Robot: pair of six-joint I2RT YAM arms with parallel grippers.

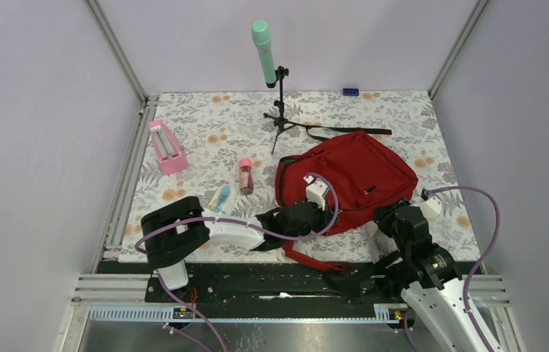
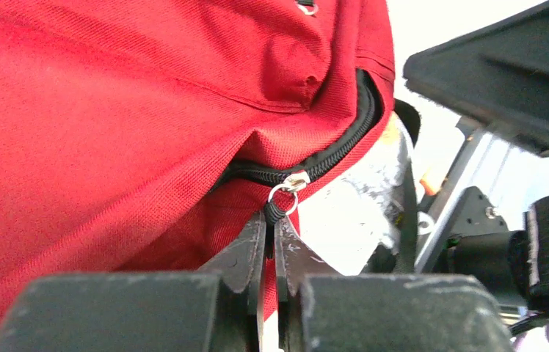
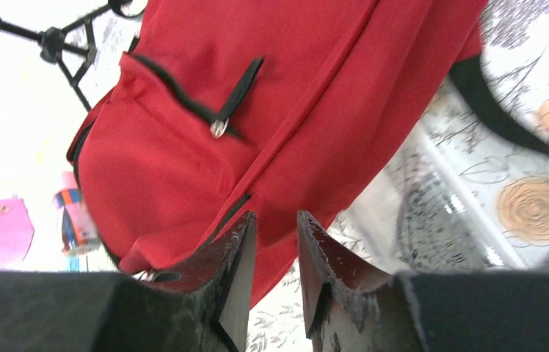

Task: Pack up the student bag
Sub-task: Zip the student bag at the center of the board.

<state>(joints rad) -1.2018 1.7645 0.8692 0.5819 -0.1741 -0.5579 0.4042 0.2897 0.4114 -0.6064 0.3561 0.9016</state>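
The left claw point(image 2: 269, 227) is pinching the zip pull point(image 2: 284, 196) on the student bag point(image 2: 110, 110), so tug slowly along the zip point(image 2: 337, 147) just above it

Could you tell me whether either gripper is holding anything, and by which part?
The left gripper is shut on the black zipper pull of the student bag. The right gripper is open and holds nothing.
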